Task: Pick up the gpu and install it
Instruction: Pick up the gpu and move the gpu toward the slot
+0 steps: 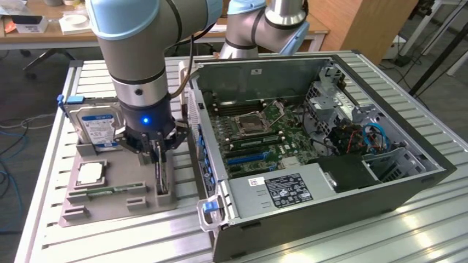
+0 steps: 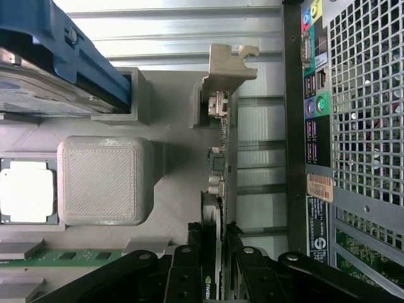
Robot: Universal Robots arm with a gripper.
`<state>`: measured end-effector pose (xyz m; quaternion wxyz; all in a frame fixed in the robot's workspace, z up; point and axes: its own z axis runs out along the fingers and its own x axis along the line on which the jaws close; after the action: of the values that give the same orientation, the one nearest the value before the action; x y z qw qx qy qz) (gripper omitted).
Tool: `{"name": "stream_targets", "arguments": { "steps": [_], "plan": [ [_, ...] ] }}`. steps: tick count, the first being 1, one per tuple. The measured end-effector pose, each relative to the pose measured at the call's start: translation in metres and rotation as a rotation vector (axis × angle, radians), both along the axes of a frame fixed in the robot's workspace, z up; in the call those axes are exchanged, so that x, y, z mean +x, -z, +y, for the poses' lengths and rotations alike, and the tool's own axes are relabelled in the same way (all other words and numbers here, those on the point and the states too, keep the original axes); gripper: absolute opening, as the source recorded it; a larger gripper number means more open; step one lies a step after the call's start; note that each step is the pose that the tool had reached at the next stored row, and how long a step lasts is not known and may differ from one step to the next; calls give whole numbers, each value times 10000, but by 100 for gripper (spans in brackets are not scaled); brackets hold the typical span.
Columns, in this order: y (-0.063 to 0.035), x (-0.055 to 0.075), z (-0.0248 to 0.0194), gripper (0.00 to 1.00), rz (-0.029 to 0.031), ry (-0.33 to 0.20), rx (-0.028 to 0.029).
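In the exterior view, the end effector [image 1: 157,156] sits narrow, clamped on the gpu [image 1: 163,183], which stands on edge in the grey holder [image 1: 80,211] at 9 o'clock of the open computer case [image 1: 409,181]. We judge a tilted lift could knock it against the case wall. In the wrist view, fingers [image 2: 188,259] flank the gpu [image 2: 222,158]; its silver bracket [image 2: 228,69] could jam in the holder's slot. We count one gpu, one hard drive [image 2: 31,88], one processor [image 2: 25,196], one memory stick [image 2: 63,255].
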<state>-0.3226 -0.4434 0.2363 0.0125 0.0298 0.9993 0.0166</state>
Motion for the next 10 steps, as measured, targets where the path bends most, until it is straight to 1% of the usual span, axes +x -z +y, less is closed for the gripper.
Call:
{"name": "stream_targets", "arguments": {
  "steps": [10],
  "plan": [
    [0,1,0,26,-3,-12,3]
  ]
}}
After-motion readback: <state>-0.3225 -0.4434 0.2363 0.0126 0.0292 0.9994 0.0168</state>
